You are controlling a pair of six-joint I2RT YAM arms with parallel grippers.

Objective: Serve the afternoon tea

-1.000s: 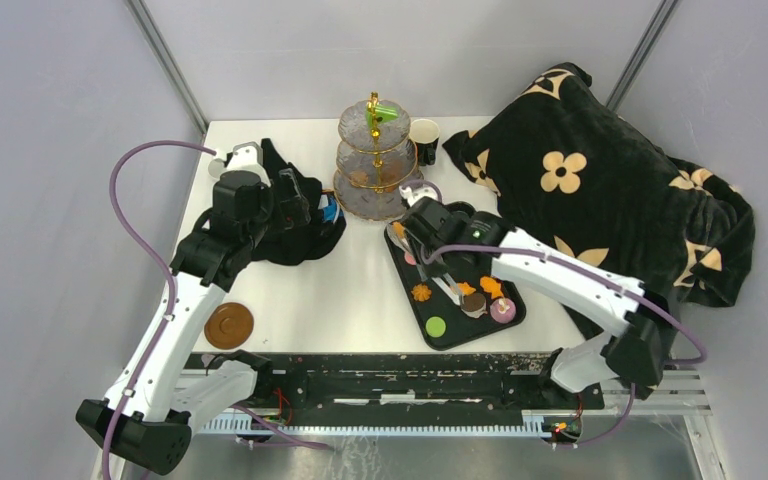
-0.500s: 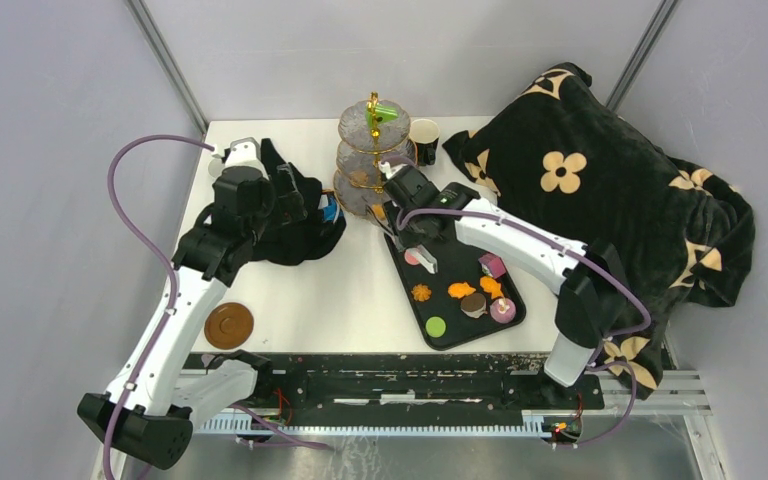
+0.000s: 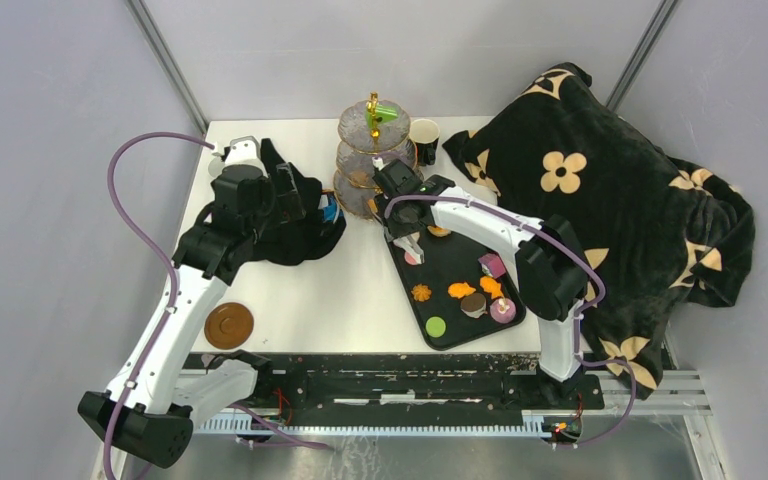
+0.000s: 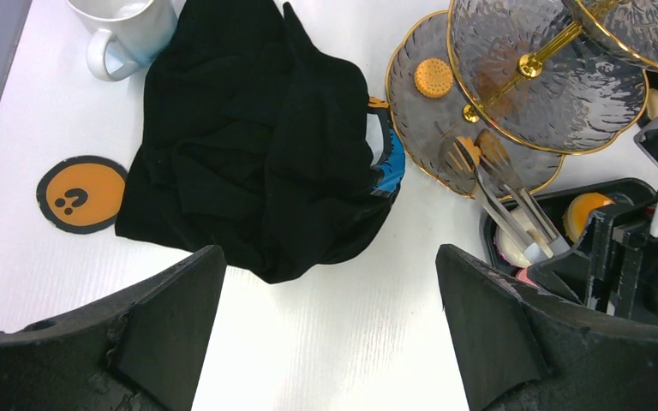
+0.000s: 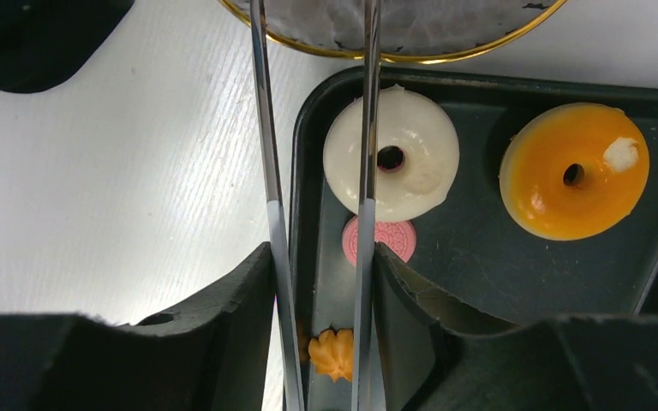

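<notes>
Right gripper (image 5: pixel 321 278): I'm clamped on one pair of tongs (image 4: pixel 501 205), tips slightly apart over the stand's (image 4: pixel 557 94) bottom tier; can't tell if they pinch anything.
Left gripper (image 4: pixel 330 300): wide open, empty, above the black cloth (image 4: pixel 248 145).
Donuts: two, white donut (image 5: pixel 420 150) and orange donut (image 5: pixel 548 184), side by side at the tray's (image 5: pixel 480 257) stand end.
Discs: two, pink disc (image 5: pixel 390 238) just beside the white donut, green disc (image 3: pixel 436 326) at the near end.
Cube: one, purple cube (image 3: pixel 492 264), in the tray.
Cookies: one cookie (image 4: pixel 433 77) on the bottom tier.
</notes>
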